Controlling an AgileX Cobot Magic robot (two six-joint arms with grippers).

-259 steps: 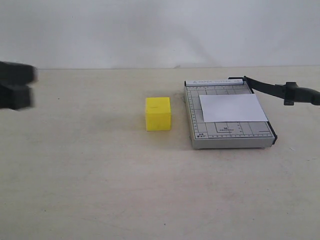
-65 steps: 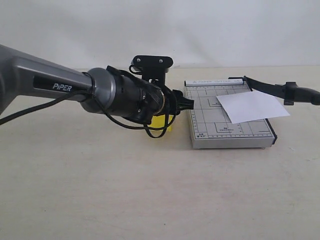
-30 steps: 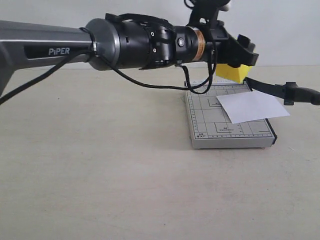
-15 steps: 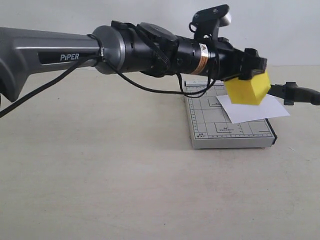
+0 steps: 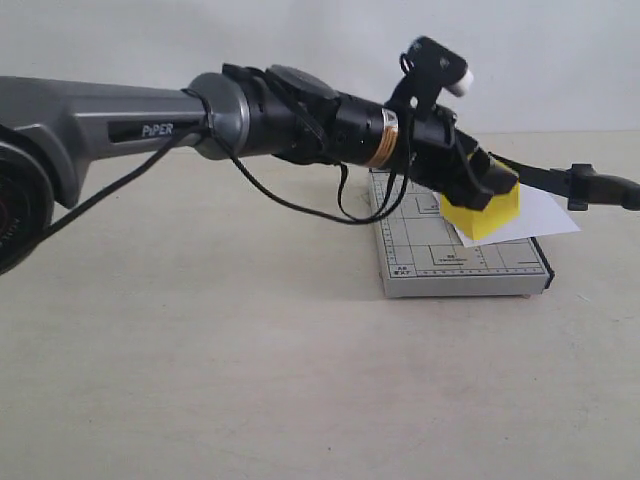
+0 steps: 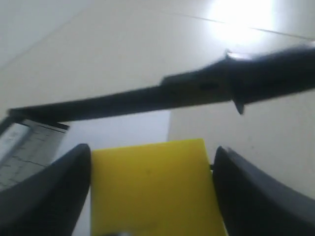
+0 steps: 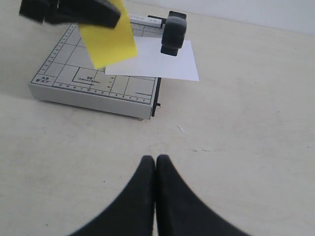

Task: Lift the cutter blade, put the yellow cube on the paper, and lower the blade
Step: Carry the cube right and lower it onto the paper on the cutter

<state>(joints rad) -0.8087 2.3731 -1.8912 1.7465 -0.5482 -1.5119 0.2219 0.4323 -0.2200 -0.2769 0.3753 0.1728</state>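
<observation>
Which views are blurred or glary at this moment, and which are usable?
Left wrist view: soft throughout, with the yellow cube and cutter blade smeared and a blown-out glare patch on the table. Exterior view: sharp, evenly lit, faint shadows. Right wrist view: crisp on the paper, no glare.

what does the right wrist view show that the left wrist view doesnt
Only the right wrist view: the right gripper, shut and empty, bare table ahead of it, and the whole grey cutter base with the white paper overhanging its edge. Only the left wrist view: the two fingers of the left gripper flanking the yellow cube, and the thin arm of the blade along its length. Both: the cube in the left gripper, the paper, the blade's handle, part of the base.
</observation>
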